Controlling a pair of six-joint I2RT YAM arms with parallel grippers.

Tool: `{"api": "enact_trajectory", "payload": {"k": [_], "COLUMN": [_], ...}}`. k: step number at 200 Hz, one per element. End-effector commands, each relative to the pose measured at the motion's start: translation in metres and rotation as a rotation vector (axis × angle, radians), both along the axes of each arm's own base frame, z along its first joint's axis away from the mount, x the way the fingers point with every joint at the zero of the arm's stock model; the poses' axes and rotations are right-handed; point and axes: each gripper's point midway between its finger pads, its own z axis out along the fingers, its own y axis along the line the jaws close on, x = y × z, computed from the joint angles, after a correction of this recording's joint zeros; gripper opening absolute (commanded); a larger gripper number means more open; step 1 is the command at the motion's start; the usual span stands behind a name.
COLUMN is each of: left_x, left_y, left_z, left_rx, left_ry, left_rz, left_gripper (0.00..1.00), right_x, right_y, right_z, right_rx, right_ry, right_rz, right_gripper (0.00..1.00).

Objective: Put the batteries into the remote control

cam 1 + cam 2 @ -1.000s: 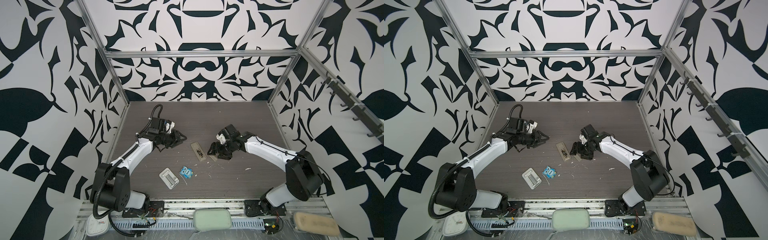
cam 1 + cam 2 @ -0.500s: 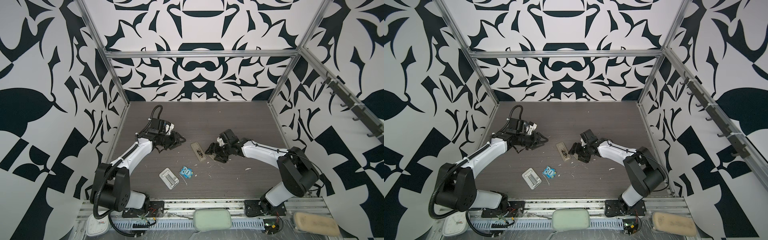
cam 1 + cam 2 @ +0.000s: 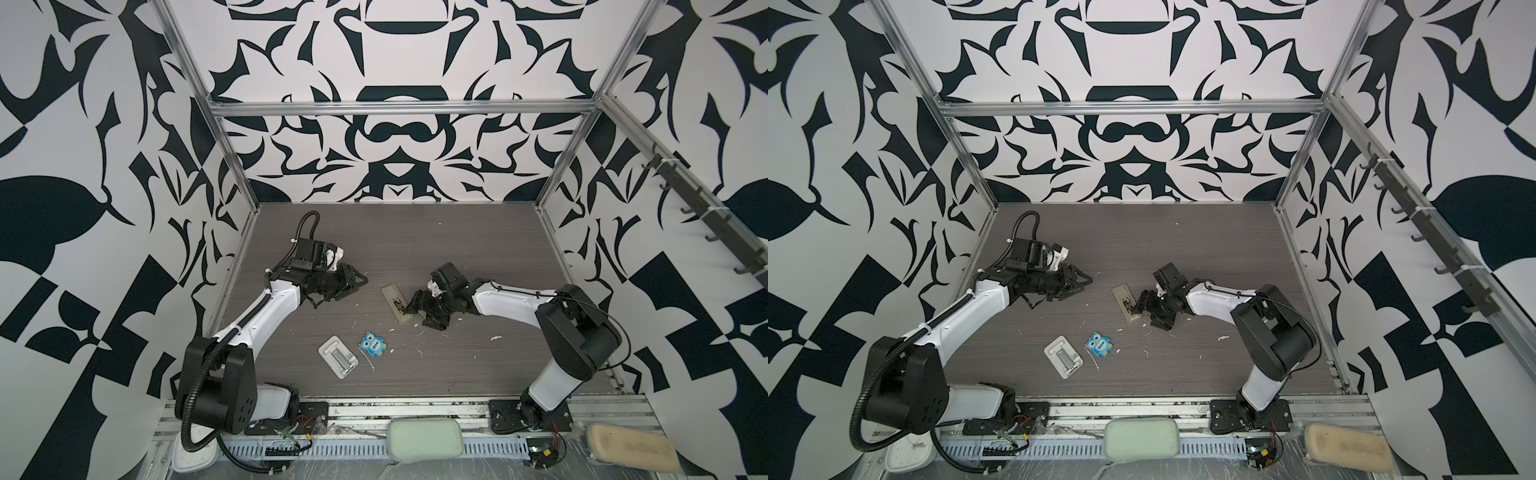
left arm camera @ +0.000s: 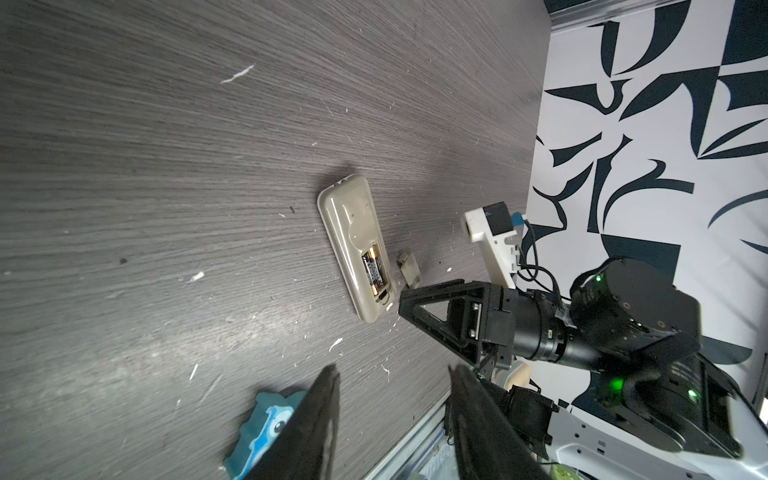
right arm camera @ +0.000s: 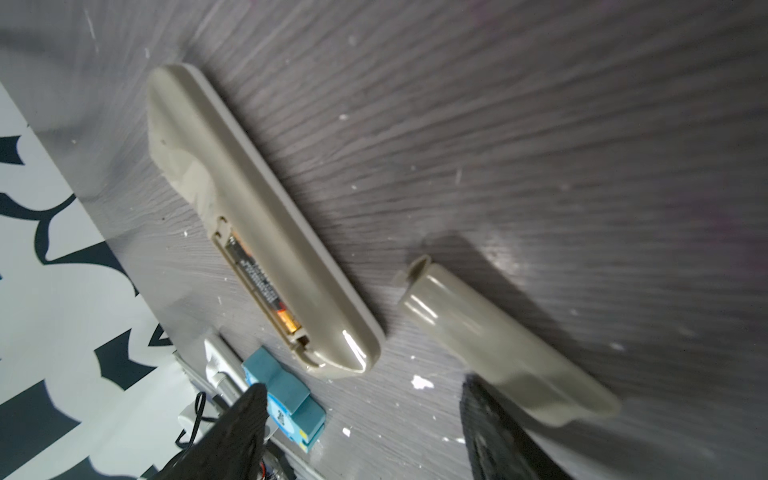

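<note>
Surface (image 3: 457, 249): dark wood grain, scattered with white flecks.

Remote control (image 4: 355, 245): lies back-up near the middle of the surface, with the bay open at the end nearest the right arm.

Bay cover (image 5: 498, 345): loose on the surface just beside the remote, not yet fitted.

Batteries (image 4: 372, 270): both sit side by side in the bay, gold ends showing.

Step in hand, as judged: pick up the cover and close the bay. Grip the cover across its narrow sides and keep it flat. Lead with the tabbed end, then slide it along the remote's length. The remote looks light and may skid, so brace it.

Right end effector (image 5: 361, 384): jaws wide apart, holding nothing. The cover's far end lies by one finger; whether it touches I cannot tell.

Left end effector (image 4: 392, 370): jaws partly apart and empty, well clear of the remote.
</note>
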Motion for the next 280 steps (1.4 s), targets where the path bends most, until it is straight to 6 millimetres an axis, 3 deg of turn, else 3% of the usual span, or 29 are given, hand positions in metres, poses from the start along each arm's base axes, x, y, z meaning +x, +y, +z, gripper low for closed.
{"api": "enact_trajectory", "payload": {"k": [1,109,174,245,280], "left_x": [0.000,0.004,0.001,0.002,0.001], "left_y": [0.003,0.005,0.006,0.007,0.007], "left_z": [0.001,0.002,0.000,0.001,0.002], "left_rx": [0.006,0.009,0.016,0.018,0.013], "left_ry": [-0.014,-0.020,-0.013,-0.021,-0.021], "left_rz": [0.001,0.001,-0.004,0.005,0.007], "left_gripper": [0.47,0.48,0.48,0.49,0.49], "right_x": [0.004,0.016,0.042,0.068,0.065], "right_y": [0.000,-0.047,-0.032,-0.032,-0.020], "right_z": [0.001,-0.015,-0.019,-0.023,-0.026], "right_rx": [-0.026,-0.227,-0.228,-0.341,-0.341], "right_ry": [-0.015,-0.029,-0.066,-0.115,-0.112], "right_rz": [0.013,-0.004,0.065,0.181,0.245], "right_gripper": [0.77,0.78,0.78,0.77,0.76]}}
